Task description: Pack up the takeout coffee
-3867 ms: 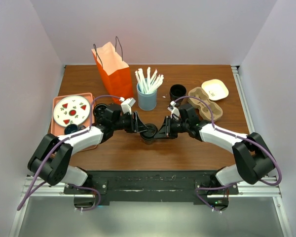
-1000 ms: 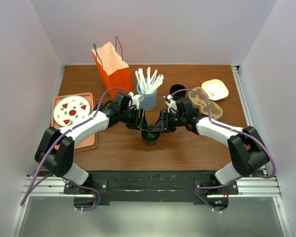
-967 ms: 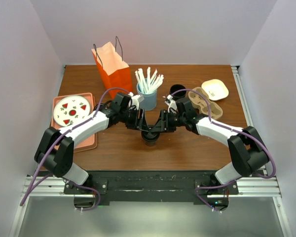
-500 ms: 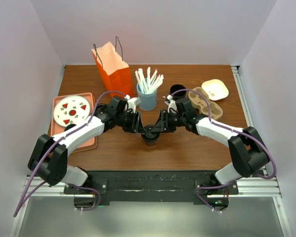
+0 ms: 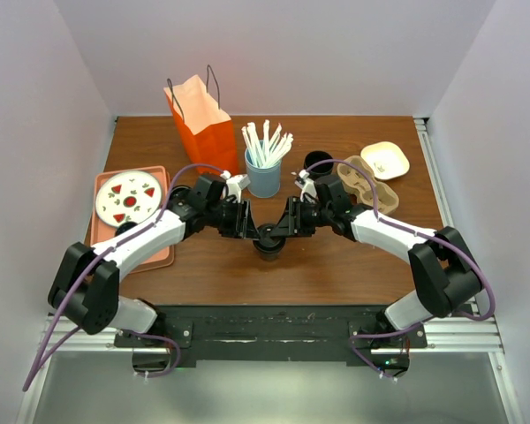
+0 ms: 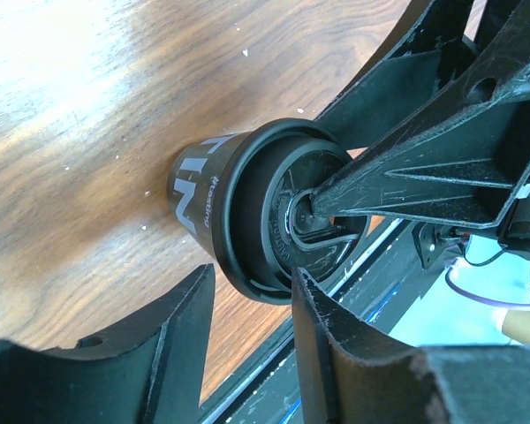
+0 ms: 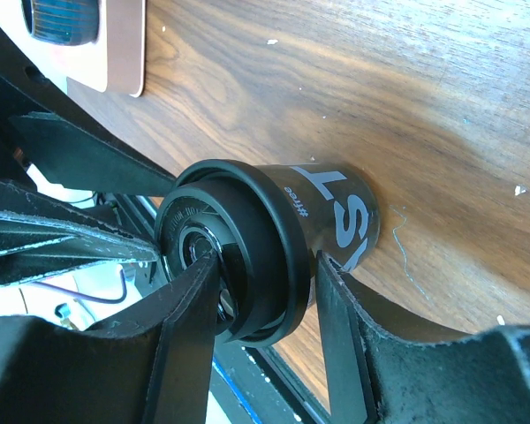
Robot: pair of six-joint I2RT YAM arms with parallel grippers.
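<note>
The coffee cup (image 5: 268, 246) stood upright mid-table, left gripper (image 5: 254, 230) and right gripper (image 5: 282, 229) both straddling its lid (image 6: 265, 223) (probably seating it); whether either truly pinched, I couldn't tell. Behind sat the orange bag (image 5: 203, 124), presumably its destination.

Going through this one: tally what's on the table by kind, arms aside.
Disposable cups: 2, takeout coffee, black cup
Mugs: 1, blue mug
Plates: 2, round plate, square dish
Paper bag: 1
Straw holder: 1
Cup carrier: 1
Tray: 1
Total: 9
</note>
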